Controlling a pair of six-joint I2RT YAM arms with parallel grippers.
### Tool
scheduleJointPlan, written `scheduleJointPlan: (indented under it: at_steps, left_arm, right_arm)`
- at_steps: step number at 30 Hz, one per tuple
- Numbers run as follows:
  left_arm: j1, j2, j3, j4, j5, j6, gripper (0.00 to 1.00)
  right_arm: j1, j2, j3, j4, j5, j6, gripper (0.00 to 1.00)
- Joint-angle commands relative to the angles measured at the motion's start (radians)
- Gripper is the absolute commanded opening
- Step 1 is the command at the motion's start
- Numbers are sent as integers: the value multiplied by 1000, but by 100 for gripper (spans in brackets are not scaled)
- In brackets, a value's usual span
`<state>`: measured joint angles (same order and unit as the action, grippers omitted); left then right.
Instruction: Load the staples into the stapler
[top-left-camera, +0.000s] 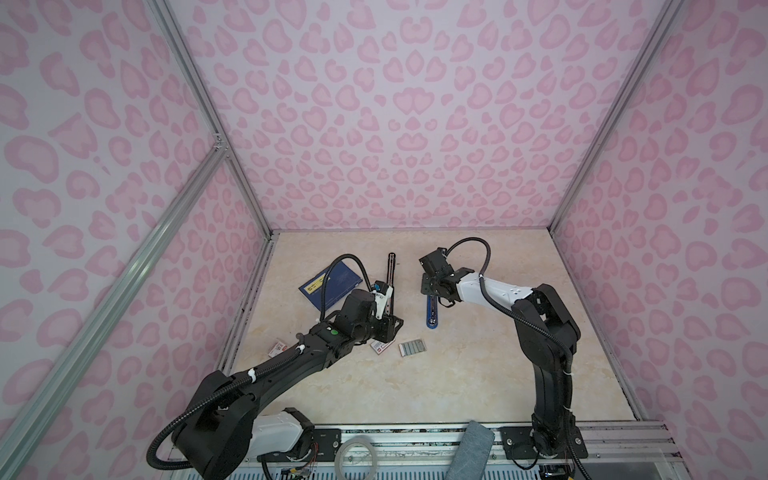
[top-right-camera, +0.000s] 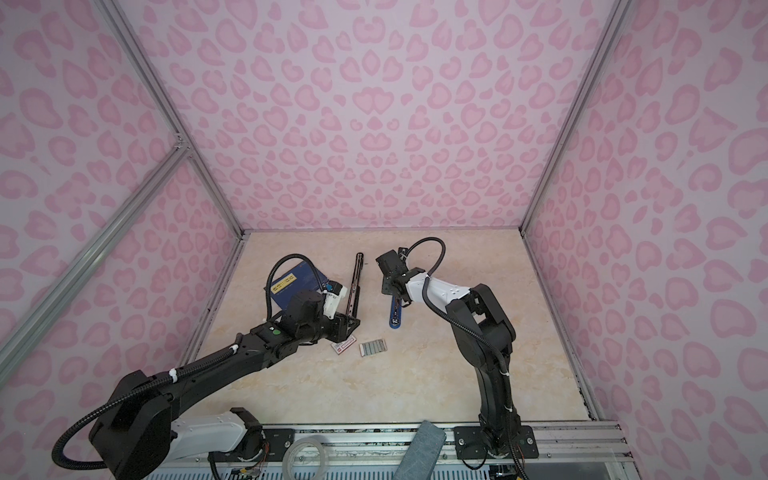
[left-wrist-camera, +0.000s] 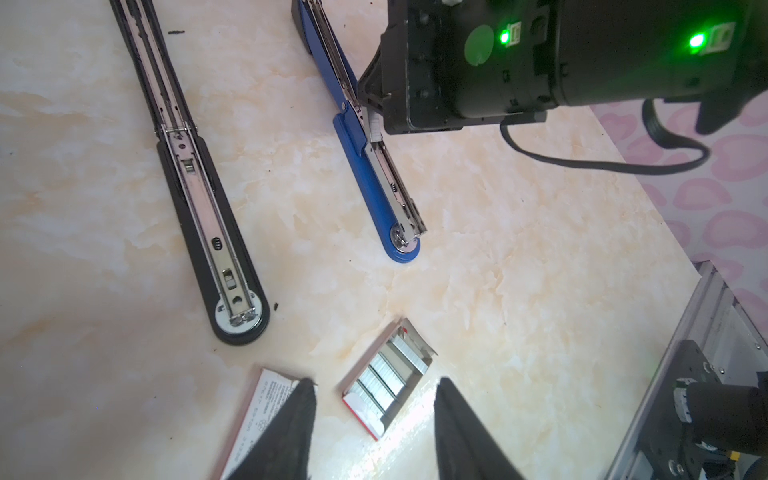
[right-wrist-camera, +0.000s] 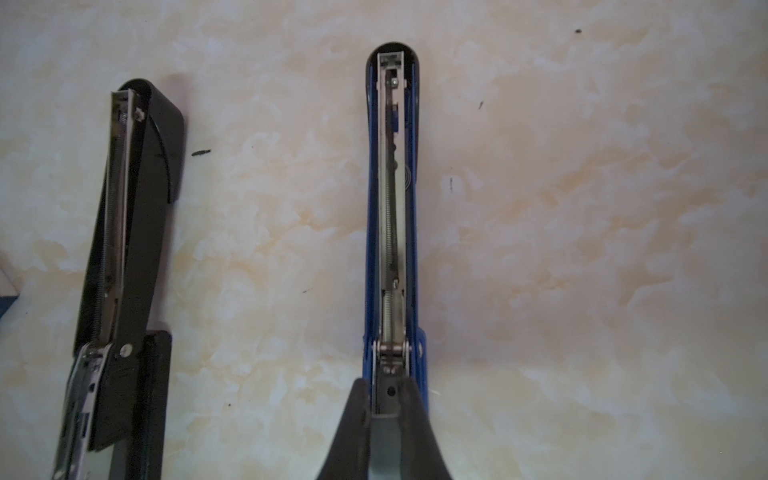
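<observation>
Firmly, right pincer (right-wrist-camera: 384, 392) grips staple strip (right-wrist-camera: 392, 208); others (left-wrist-camera: 388, 376) lie apart.

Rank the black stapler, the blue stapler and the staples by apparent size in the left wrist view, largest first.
1. black stapler, even with the frame edge cutting it off.
2. blue stapler, partly covered.
3. staples, smallest although they seem nearest the camera.

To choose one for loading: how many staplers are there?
2. The long black stapler, opened flat, lies beside the dark blue booklet; the long blue stapler, opened flat, lies right of it.
</observation>
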<state>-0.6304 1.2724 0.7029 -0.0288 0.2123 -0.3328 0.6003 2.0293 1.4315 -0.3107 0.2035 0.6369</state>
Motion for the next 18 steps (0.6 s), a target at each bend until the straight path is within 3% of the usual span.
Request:
scheduleJointPlan:
  at_steps: [1,18]
  left_arm:
    - [0,-1,2,19,4,0,49]
    - [0,6,6,21,12,-2,49]
  right_arm:
    - [3,8,-8,-12,31,3,11]
    - [6,-7,-3,-15,62,-13,11]
